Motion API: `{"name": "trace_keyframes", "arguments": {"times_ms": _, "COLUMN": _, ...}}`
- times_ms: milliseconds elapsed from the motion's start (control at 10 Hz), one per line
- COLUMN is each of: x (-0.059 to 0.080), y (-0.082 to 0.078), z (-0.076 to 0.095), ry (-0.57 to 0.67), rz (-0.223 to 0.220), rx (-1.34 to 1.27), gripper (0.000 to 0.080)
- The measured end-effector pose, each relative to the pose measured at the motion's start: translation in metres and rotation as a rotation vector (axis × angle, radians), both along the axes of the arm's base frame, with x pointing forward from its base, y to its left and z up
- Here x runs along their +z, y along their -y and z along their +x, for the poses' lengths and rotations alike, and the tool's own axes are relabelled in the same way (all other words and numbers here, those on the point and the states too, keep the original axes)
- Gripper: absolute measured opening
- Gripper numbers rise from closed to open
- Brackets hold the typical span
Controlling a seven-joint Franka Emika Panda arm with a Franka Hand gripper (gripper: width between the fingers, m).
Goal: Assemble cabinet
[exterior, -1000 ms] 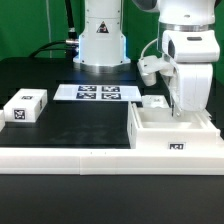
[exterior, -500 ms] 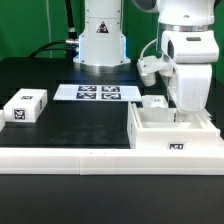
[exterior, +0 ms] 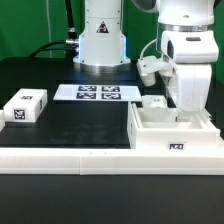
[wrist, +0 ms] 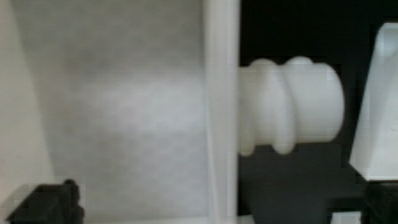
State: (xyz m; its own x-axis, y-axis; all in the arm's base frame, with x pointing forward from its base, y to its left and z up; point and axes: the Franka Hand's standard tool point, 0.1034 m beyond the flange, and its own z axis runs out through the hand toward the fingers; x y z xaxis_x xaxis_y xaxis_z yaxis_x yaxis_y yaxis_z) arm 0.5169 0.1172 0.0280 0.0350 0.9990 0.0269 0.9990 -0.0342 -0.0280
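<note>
One second back and now look almost the same to you, so very little has moved. The arm may have crept a tiny bit toward the exterior view's left, but it is hard to be sure. The tool is still low inside the cabinet, which sits on the counter at the exterior view's right, just behind the long white rail. My guess is that the arm is lining up slowly, or has stopped for a moment. No new part has been joined on.

The small white block is well apart from the cabinet at the exterior view's left, and it has not moved. The marker board lies flat at the back. A little white piece sits just behind the cabinet.

Some things you can't see well. In the exterior view the arm and the cabinet wall hide the tips of the tool. In the wrist view you get one black finger at the very edge, a big blurry white wall, and a white knob with ridges next to that wall. With the finger so far out, the tool looks spread wide and is pinching nothing. The other finger is dim — you can hardly make it out. You can't tell if the knob touches the wall.
</note>
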Motion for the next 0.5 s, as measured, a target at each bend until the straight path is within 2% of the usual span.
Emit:
{"name": "trace_keyframes", "arguments": {"times_ms": 300, "x": 0.030, "y": -0.011, "z": -0.010, "ry": 0.022, "rz": -0.011, "rx": -0.045, "gripper": 0.0798}}
{"name": "trace_keyframes", "arguments": {"times_ms": 500, "x": 0.042, "y": -0.019, "z": -0.018, "ry": 0.030, "rz": -0.015, "rx": -0.062, "gripper": 0.0798}}
